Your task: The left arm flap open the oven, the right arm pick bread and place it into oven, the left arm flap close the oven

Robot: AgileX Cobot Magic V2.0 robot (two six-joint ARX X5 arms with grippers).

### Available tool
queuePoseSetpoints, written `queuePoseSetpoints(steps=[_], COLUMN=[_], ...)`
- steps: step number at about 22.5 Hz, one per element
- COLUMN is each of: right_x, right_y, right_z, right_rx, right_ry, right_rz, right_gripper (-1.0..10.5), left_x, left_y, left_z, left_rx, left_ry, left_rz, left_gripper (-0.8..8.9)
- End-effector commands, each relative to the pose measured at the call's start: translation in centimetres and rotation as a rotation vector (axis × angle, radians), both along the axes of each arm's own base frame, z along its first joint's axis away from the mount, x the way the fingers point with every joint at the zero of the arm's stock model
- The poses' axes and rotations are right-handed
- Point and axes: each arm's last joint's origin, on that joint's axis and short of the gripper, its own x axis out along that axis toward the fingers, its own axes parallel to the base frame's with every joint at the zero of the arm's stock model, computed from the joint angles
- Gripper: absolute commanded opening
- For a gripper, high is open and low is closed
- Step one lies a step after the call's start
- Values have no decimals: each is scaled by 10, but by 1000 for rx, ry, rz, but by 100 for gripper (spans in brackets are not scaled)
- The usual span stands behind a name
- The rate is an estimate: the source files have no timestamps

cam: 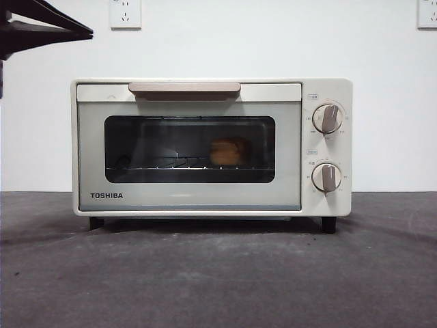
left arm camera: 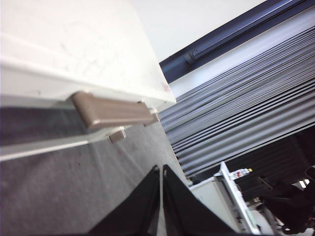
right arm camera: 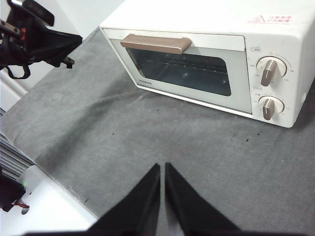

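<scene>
Oven (cam: 212, 147) centre frame in front view, long axis left-right, door facing camera and shut flush. Cream-white box, TOSHIBA lettering lower left of door, beige bar handle (cam: 184, 88) along top edge, two round knobs (cam: 327, 118) stacked at right, dark feet on grey table mat (cam: 218, 280).

Through dark glass window: bread (cam: 229, 152) sitting on wire rack (cam: 171, 164), right of window centre. Small, lumpy, orange-tan, far smaller than the window.

Left gripper (left arm camera: 161, 206) up off the oven's top front corner, near the handle without touching it; jaws pressed together, holding nothing. Shows as black tip (cam: 41, 31) at upper left of front view.

Right gripper (right arm camera: 162, 204) above the mat, well back from the door; jaws pressed together, nothing between them.
</scene>
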Motion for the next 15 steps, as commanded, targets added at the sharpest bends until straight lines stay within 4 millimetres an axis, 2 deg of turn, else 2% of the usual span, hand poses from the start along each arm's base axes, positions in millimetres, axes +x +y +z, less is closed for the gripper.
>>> queuePoseSetpoints(steps=[1, 4, 7, 10, 12, 15], right_x=[-1, -1, -1, -1, -1, -1], right_y=[0, 0, 0, 0, 0, 0], right_z=[4, 4, 4, 4, 4, 4], right_rx=[7, 7, 7, 7, 7, 7], right_ry=[-21, -21, -20, -20, -20, -20], right_rz=[11, 11, 12, 11, 11, 12], right_gripper=[13, 13, 13, 13, 13, 13], left_x=[-2, -5, -21, -49, -66, -88], left_y=[1, 1, 3, 8, 15, 23], left_z=[9, 5, 0, -9, -16, -33], left_rx=[38, 81, 292, 600, 733, 828], left_ry=[-117, -141, -244, -270, -277, -281], left_rz=[-35, -26, 129, 399, 617, 871], left_gripper=[19, 19, 19, 20, 20, 19])
